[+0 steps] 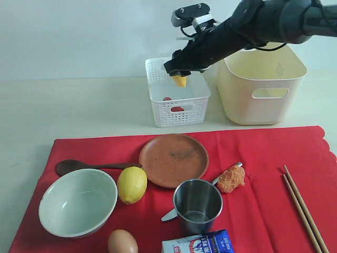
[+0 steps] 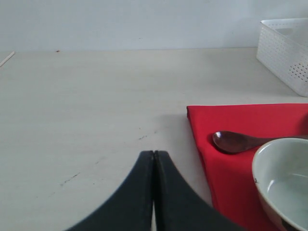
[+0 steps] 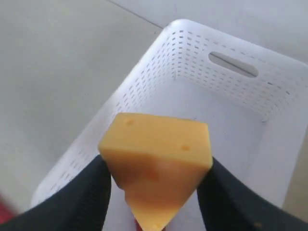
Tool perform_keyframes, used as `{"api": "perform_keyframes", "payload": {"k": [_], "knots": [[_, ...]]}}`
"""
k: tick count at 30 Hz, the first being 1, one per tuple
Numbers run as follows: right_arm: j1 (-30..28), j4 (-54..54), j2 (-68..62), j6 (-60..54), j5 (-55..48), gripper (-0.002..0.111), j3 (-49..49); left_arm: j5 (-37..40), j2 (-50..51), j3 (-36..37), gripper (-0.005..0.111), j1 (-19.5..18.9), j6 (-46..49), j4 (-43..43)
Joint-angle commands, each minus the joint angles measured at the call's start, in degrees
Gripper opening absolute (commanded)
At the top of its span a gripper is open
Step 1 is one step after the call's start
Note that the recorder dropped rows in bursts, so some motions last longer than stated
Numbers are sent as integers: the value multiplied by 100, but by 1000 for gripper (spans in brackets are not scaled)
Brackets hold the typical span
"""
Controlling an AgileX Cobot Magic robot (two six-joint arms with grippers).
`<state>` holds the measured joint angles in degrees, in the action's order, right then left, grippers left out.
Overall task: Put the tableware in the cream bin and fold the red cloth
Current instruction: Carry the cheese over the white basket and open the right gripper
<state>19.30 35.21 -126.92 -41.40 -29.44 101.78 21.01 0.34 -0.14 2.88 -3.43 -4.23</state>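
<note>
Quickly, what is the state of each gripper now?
Left gripper: shut, holding nothing.
Right gripper: shut on the cheese wedge, above the white lattice basket.

Clock: read from the jaws, 12 o'clock straight ahead.
Left gripper [image 2: 154, 159]: black jaws pressed flat together along one seam, over bare tabletop.
Tabletop [image 2: 86, 96]: pale with faint dark scuffs, running toward 12 o'clock up to a pale wall [image 2: 144, 21].
Red cloth [image 2: 226, 125]: at 2 o'clock, one corner and a straight edge lying flat.
Dark wooden spoon [image 2: 236, 142]: on the cloth, scoop end near the cloth's edge, handle running toward 3 o'clock.
Bowl [image 2: 284, 178]: pale green-white, upright on the cloth at 3 o'clock, just beside the spoon's handle; contact unclear.
White lattice basket [image 2: 286, 53]: far off at 2 o'clock, apart from the cloth.
Thin pale stick [image 2: 6, 58]: far off at 10 o'clock, only its tip visible.
</note>
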Motion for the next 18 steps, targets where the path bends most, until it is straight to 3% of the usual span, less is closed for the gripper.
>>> {"api": "perform_keyframes", "payload": {"k": [1, 5, 7, 12, 14, 18], "knots": [[1, -174, -507, -90, 77, 0, 549, -45, -34, 14, 0, -12, -4, -8], [1, -453, -877, -90, 57, 3, 853, -45, -34, 14, 0, -12, -4, -8], [1, -749, -978, -58, 72, 14, 890, -45, -34, 14, 0, -12, -4, -8], [1, -877, -955, -46, 30, 56, 890, -45, -34, 14, 0, -12, -4, -8], [1, -877, -879, 34, -40, 65, 890, -45, -34, 14, 0, -12, -4, -8], [1, -928, -573, 416, -365, 68, 890, -45, -34, 14, 0, -12, -4, -8]]}}
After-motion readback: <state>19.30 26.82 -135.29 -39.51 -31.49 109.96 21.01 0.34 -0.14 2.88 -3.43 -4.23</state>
